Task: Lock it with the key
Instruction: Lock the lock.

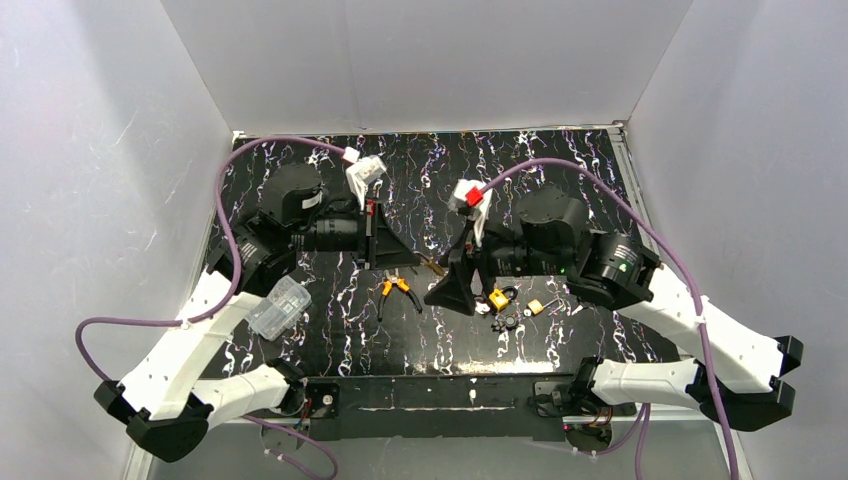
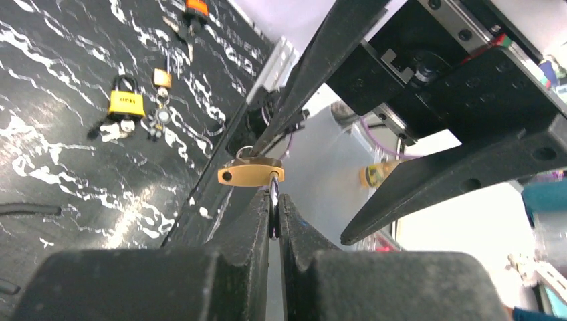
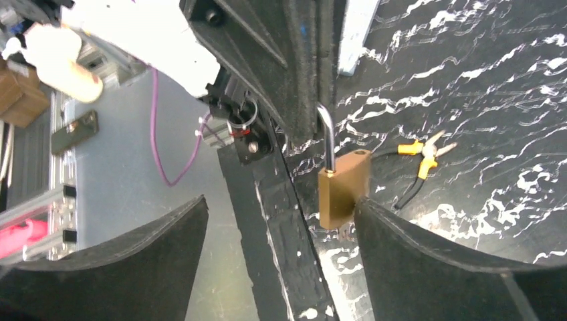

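the brass padlock point(image 3: 342, 190) is clamped by its shackle point(image 3: 325, 134) in the left gripper point(image 2: 274, 198) (long axis upright in the right wrist view), set within the wide-spread right gripper point(image 3: 281, 204).

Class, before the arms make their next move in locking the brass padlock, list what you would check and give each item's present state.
1. Left gripper clamped on the brass padlock by its shackle: ok.
2. Right gripper open, padlock between its fingers: ok.
3. Shackle seated in both holes: not ok, one hole shows empty.
4. Key held by the right gripper: not ok, it holds nothing.
5. Key in the padlock's keyway: cannot tell, underside hidden.
6. Keys free to pick: ok, keys lie loose.
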Robot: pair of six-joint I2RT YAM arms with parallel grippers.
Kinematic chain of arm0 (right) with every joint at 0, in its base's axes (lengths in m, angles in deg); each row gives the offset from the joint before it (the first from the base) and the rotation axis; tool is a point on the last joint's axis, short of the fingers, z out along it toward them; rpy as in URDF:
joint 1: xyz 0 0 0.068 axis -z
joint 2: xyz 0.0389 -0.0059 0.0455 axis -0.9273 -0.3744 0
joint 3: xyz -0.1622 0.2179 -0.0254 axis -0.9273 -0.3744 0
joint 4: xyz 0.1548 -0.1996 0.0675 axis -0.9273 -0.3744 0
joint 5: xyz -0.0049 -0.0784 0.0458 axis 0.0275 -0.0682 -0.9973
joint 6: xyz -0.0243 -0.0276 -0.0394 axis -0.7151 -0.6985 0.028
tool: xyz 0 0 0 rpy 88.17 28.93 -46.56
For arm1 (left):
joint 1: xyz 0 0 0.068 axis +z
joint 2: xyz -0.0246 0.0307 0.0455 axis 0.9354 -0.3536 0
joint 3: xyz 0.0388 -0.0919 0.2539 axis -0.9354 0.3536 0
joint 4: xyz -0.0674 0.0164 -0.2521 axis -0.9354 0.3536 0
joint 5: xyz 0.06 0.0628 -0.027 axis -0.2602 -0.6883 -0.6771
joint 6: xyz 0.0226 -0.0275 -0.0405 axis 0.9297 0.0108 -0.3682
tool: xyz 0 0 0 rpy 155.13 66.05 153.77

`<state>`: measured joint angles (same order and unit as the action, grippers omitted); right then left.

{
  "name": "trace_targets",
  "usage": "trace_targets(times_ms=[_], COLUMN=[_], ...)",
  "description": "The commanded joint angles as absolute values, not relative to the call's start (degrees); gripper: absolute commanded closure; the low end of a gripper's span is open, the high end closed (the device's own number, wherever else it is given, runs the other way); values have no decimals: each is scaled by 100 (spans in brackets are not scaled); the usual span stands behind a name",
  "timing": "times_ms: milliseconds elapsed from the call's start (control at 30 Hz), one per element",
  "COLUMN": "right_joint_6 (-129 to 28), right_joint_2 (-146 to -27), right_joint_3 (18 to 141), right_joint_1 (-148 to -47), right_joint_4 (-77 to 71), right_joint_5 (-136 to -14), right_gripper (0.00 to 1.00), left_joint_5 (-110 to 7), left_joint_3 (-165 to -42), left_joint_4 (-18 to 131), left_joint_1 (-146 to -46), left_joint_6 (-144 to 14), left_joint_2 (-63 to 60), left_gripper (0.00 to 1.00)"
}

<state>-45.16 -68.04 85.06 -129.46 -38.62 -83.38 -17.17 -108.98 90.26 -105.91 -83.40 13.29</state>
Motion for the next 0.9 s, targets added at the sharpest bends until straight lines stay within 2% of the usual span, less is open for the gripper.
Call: trace_targets(times_ms=[0, 233, 400, 600, 867], right_joint_6=[-4109, -2648, -2108, -1828, -1666], right_joint_2=[-6401, -6449, -6915, -7069, -7252], right_joint_3=[8648, 8414, 8773, 8895, 9104], right_joint_1=[-12300, -10785, -10720, -10720, -10721], right_joint_4=[-2600, -311, 660, 1146, 1176], right_joint_5=[-8887, -10626, -10982, -10826, -10920], right_gripper=[12, 15, 19, 25, 42], left_joint_5=[-2184, -2910, -3688, -4131, -4233], left_joint_3=[-11200, -11420, -11603, -11666, -11570], left_joint_4=[7952, 6713, 6181, 5946, 5866], left_joint_1=[-10639, -10687, -10707, -10753, -10812], left_joint_6=[-9141, -9843, -10452, -10856, -10974], left_joint_2=[1794, 1932, 1842, 1730, 1708], left_gripper=[100, 100, 100, 100, 100])
